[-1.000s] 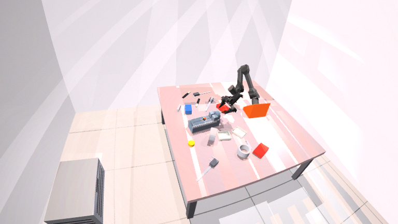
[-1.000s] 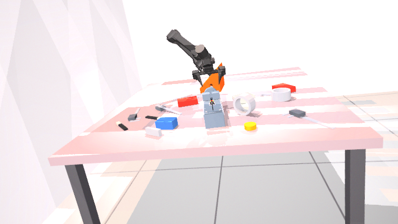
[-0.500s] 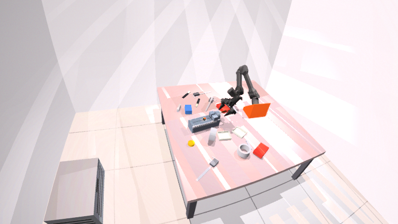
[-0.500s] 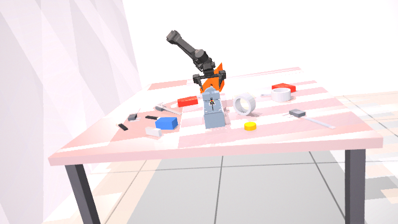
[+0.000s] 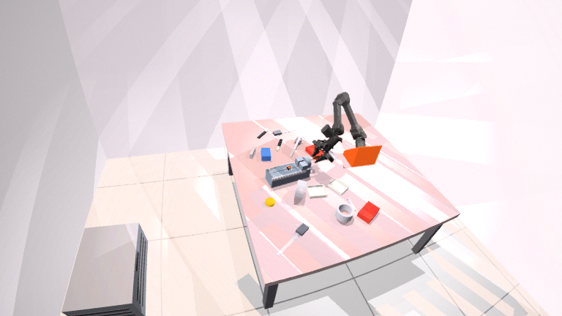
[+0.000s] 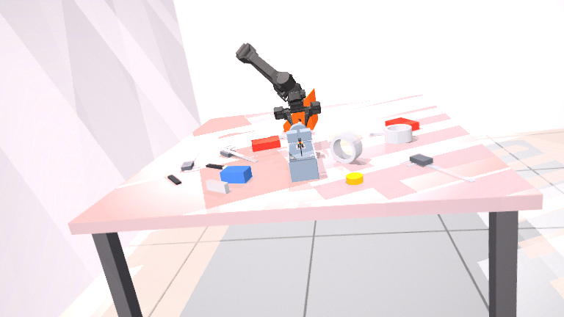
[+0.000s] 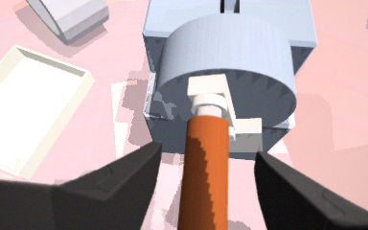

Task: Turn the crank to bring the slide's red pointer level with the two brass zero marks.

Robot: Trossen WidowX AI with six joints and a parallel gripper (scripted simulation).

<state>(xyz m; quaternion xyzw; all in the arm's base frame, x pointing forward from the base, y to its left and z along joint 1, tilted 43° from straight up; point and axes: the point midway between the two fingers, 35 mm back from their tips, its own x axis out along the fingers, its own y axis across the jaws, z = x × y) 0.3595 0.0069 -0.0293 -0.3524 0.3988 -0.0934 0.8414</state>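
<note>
The blue-grey machine (image 5: 285, 176) (image 6: 304, 170) (image 7: 230, 43) stands on the table, its round drum facing my gripper. The white crank arm (image 7: 207, 85) sits on the drum's face and carries an orange handle (image 7: 206, 168) that points toward the wrist camera. My gripper (image 5: 321, 156) (image 6: 299, 122) (image 7: 207, 155) is part-way open, with one finger on each side of the handle. Gaps show between both fingers and the handle in the wrist view. The red pointer (image 5: 288, 167) (image 6: 299, 142) shows small on the slide, outside the wrist view. Its offset from the brass marks is too small to tell.
A pale ring (image 5: 300, 192) (image 6: 335, 147) (image 7: 86, 29) and a cream tray (image 7: 57, 125) lie beside the machine. A red block (image 6: 266, 144) and a blue block (image 5: 265, 154) (image 6: 236, 174) lie on its other side. An orange panel (image 5: 364, 156) stands by the arm's base.
</note>
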